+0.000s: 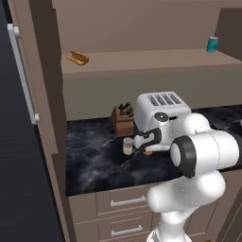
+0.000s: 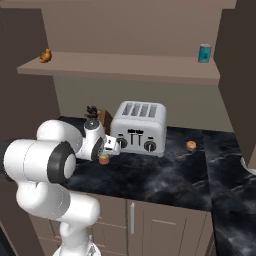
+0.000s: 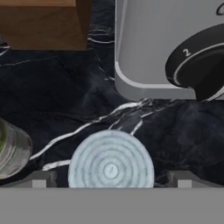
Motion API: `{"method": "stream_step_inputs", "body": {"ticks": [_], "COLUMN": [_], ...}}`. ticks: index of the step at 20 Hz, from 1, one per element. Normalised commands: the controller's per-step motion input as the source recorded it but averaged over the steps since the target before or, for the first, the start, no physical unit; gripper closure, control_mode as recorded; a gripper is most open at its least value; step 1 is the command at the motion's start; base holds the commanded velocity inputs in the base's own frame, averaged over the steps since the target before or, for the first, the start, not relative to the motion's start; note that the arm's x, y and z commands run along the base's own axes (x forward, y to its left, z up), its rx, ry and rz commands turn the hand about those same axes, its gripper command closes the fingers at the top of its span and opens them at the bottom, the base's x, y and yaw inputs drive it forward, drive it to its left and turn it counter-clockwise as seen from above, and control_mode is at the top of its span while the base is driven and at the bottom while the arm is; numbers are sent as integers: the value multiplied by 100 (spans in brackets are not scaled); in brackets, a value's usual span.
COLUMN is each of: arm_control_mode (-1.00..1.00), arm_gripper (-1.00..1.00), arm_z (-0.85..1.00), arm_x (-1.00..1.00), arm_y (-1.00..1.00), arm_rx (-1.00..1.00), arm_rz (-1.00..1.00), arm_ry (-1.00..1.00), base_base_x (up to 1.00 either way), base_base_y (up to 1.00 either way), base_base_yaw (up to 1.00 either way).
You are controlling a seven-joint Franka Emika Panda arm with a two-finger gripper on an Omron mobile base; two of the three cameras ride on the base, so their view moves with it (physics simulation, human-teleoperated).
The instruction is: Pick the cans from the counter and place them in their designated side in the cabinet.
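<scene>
Black marble counter (image 1: 94,165) runs under the brown cabinet (image 1: 142,64). I have the gripper (image 3: 111,183) low in front of the silver toaster (image 2: 138,128), jaws spread wide and empty. From the hand view the short red-orange can (image 3: 111,160) shows as a pale ringed lid sitting between the two fingertips (image 3: 40,179), no contact I can confirm. Right base view shows that can's orange side (image 2: 104,159) just under the hand. Left base view gives the cream-yellow can (image 1: 127,145) standing upright just left of the gripper, near the knife block (image 1: 123,119). On the shelf: a teal can (image 1: 212,44) far right, a pastry (image 1: 77,57) far left. Right base view adds a small orange thing (image 2: 191,145) right of the toaster.
</scene>
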Motion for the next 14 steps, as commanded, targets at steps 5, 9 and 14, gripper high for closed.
{"method": "stream_step_inputs", "body": {"ticks": [5, 9, 14], "arm_control_mode": [-100, -100, -100], "arm_gripper": [-100, -100, 100], "arm_z": [-11, -11, -10], "arm_x": [10, 9, 6], "arm_y": [0, 1, 5], "arm_rx": [0, 0, 0], "arm_rz": [0, 0, 0], "arm_ry": [0, 0, 1], "base_base_x": [0, 0, 0], "base_base_y": [0, 0, 0], "base_base_yaw": [0, 0, 0]}}
